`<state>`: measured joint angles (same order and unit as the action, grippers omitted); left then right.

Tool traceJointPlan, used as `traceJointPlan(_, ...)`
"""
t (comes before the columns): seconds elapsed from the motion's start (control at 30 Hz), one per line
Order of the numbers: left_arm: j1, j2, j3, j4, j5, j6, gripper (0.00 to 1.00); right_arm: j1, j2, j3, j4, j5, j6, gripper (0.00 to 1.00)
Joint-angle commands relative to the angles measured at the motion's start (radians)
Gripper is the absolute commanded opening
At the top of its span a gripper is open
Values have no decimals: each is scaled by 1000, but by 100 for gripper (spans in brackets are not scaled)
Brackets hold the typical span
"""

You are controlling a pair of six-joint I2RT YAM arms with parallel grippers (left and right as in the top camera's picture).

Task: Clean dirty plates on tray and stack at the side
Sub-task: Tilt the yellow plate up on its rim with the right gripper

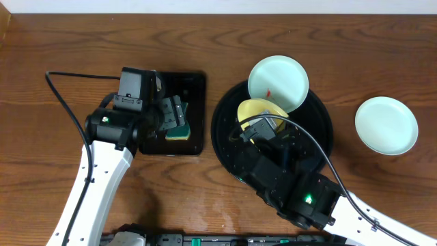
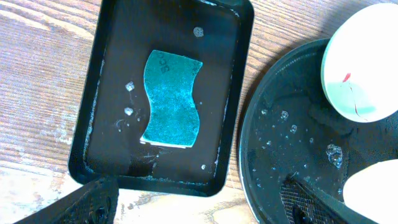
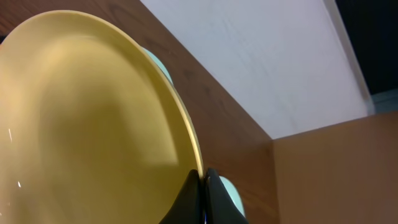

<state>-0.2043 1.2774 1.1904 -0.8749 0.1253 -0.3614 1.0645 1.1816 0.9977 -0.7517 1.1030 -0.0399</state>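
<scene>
The left fingers [image 2: 93,202] were spread wide and empty above the sponge [image 2: 171,99] in the rectangular tray [image 2: 99,93]. The right fingers [image 3: 219,199] clamped the yellow plate [image 3: 93,124] by its rim, tilted over the round tray [image 1: 229,147]. The smeared mint plate [image 1: 278,82] overlapped the tray's far rim, and the second mint plate [image 1: 386,125] lay rightward on the bench [image 1: 68,41].

Robot lab, mock dishwashing bench: wood-grain counter [image 1: 41,48], white wall [image 3: 261,56] at 12 o'clock, cabled arm [image 1: 95,178] at 8 o'clock, sponge [image 2: 172,99] at 9 o'clock, yellow plate [image 1: 252,109] near centre.

White arm links [image 1: 95,181], black joints [image 1: 113,126], green lights [image 1: 104,118], black cables [image 1: 61,92].
</scene>
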Motion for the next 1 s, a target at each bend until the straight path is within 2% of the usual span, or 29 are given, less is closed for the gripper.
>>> traceJointPlan(0.0,3,-4,23,-3,-2,10,84,14,-12,22,-1,60,-29,1)
traceJointPlan(0.4,3,-4,23,-3,-2,10,84,16,-12,22,0,60,-81,1)
traceJointPlan(0.97,3,-4,23,-3,-2,10,84,16,-12,22,0,60,-82,1)
